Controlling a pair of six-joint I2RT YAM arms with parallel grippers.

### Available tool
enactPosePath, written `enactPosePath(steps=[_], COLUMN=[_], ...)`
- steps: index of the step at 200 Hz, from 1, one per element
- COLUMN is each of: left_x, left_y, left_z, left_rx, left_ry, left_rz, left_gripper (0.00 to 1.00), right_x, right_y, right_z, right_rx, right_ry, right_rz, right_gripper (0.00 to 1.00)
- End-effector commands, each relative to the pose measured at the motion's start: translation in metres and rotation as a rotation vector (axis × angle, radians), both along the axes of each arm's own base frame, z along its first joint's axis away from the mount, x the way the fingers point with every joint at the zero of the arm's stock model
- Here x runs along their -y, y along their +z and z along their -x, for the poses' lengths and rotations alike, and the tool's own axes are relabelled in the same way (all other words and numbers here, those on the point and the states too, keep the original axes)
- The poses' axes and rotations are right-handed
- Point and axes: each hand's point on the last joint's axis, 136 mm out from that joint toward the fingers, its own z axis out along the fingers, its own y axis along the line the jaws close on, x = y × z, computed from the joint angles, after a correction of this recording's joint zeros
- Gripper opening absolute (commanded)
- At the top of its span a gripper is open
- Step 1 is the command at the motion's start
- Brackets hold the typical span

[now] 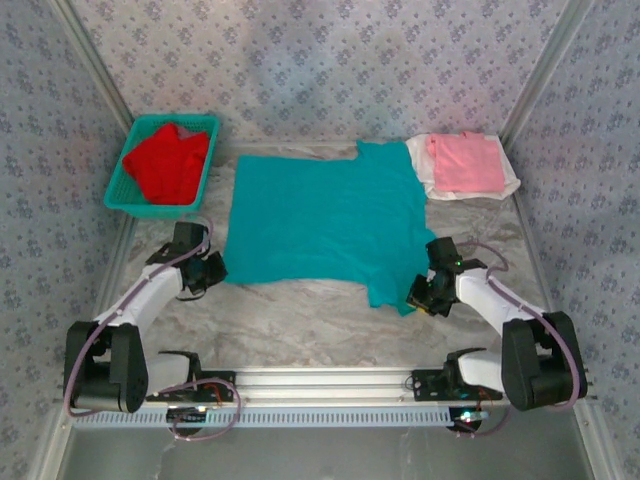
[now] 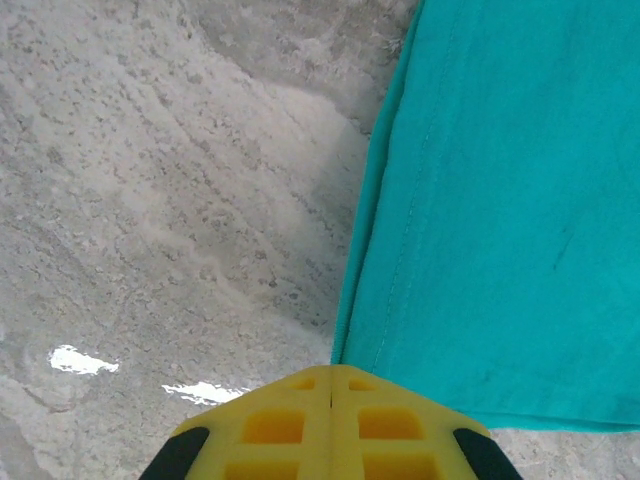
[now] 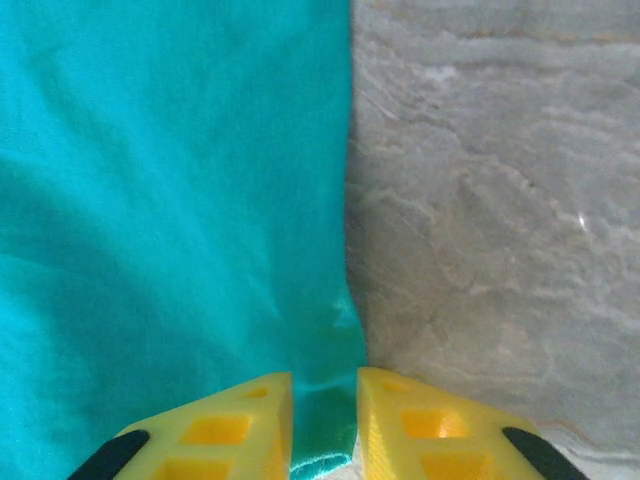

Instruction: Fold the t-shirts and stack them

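Item: teal t-shirt [image 1: 318, 215], spread flat, lying between the two pincers and stretching away beyond both.

Right pincer [image 1: 420, 298]: at the shirt's near right corner. In the wrist view [image 3: 325, 385] its yellow fingers [image 3: 240, 425] are drawn in on a bunch of teal cloth [image 3: 180, 200] that fills the narrow gap between them.

Left pincer [image 1: 212, 268]: at the shirt's near left corner. In the wrist view [image 2: 331, 372] the pads are pressed together, tips touching the corner of the cloth [image 2: 500, 220]; whether any cloth is caught between them cannot be told.

Red t-shirt [image 1: 168, 162]: crumpled in a teal basket [image 1: 118, 185], beyond the left pincer.

Pink t-shirt [image 1: 465, 162]: folded, on top of a white t-shirt [image 1: 505, 186], beyond the right pincer.

Marbled table [image 1: 300, 320]: under everything.
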Motion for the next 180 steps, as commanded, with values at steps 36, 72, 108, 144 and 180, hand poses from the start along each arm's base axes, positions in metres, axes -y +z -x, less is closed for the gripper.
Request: enactPosePath(steps=[36, 72, 108, 144, 180], left_x=[-0.007, -0.015, -0.017, -0.018, -0.012], left_y=[0.015, 0.020, 0.016, 0.028, 0.025], left_z=[0.006, 0.017, 0.032, 0.040, 0.049], left_rx=[0.034, 0.038, 0.017, 0.073, 0.068], left_ry=[0.047, 0.098, 0.147, 0.166, 0.166], left_rz=[0.019, 0.047, 0.089, 0.104, 0.140], left_gripper=[0.00, 0.00, 0.00, 0.00, 0.00], right_x=[0.005, 0.019, 0.031, 0.037, 0.035], right_y=[0.012, 0.033, 0.049, 0.074, 0.074], right_z=[0.004, 0.017, 0.033, 0.027, 0.028], right_rx=[0.022, 0.067, 0.099, 0.193, 0.194], right_ry=[-0.021, -0.103, -0.182, -0.218, -0.205], right_rz=[0.003, 0.001, 0.010, 0.011, 0.001], right_gripper=[0.00, 0.00, 0.00, 0.00, 0.00])
